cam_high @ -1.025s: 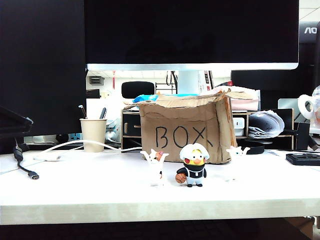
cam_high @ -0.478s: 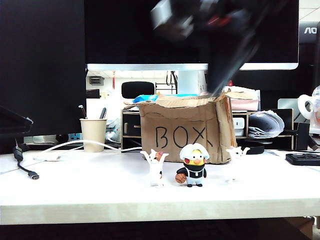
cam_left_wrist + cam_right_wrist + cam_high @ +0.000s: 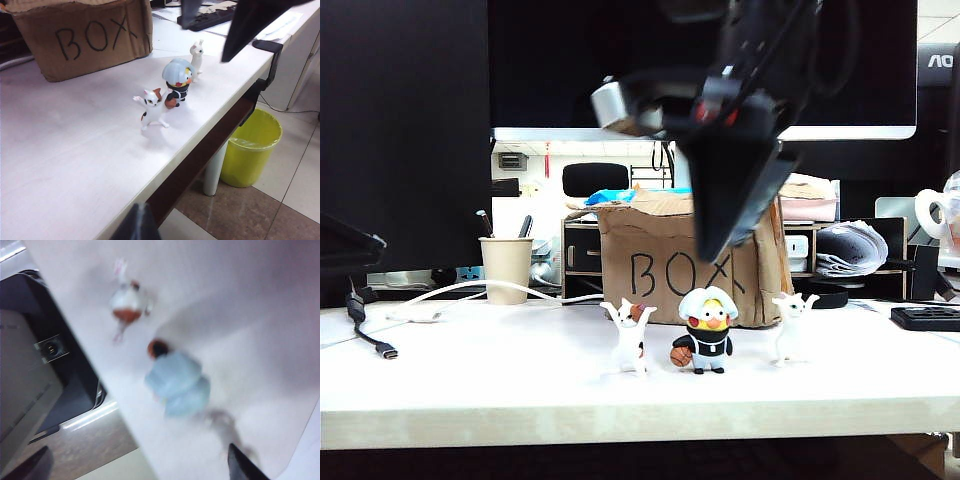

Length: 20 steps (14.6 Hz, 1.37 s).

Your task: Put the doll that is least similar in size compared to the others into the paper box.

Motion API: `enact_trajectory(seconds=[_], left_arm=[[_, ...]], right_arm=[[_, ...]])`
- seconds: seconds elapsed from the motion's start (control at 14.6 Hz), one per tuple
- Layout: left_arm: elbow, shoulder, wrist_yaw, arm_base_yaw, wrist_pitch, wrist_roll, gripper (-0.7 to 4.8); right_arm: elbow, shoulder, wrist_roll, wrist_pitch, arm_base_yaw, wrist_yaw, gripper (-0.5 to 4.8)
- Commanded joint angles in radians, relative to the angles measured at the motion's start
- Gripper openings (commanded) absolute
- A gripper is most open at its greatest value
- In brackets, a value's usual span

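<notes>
The right gripper [image 3: 720, 245] is angled downward above the doll [image 3: 707, 329], jaws spread and empty. The doll stands before the paper box [image 3: 665, 268]. The left gripper's jaws are shut and empty.

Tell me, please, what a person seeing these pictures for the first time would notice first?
First comes the dark, blurred right arm, hanging over the middle of the table with its hand open above the figurines. Below it, the doll stands between two slim white cat figurines near the table's front edge. Behind them sits the torn paper box marked "BOX". The left hand shows only as a dark tip.
</notes>
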Motion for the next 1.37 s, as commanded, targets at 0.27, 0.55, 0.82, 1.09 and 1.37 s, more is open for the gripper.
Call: enact_trajectory(seconds=[0.27,0.55,0.82,1.09,1.37], left_arm=[[0.001,0.001,0.001,0.0,0.013,0.003,-0.05],[0.001,0.001,0.001,0.0,0.013,0.003,-0.05],[0.001,0.001,0.001,0.0,0.013,0.003,-0.05],[0.001,0.001,0.001,0.0,0.013,0.003,-0.05],[0.001,0.001,0.001,0.0,0.013,0.003,-0.05]], right_arm=[[0.004,0.082,-0.042,0.09,-0.002,0.028,4.79],[0.004,0.159,-0.042,0.117,-0.005,0.021,4.79],[0.004,0.183,-0.007,0.138,-0.018,0.021,4.79],[0.003,0.187,-0.007,0.152,-0.039,0.021,4.79],[0.003,0.195,-0.007,0.152,-0.05,0.018,4.79]])
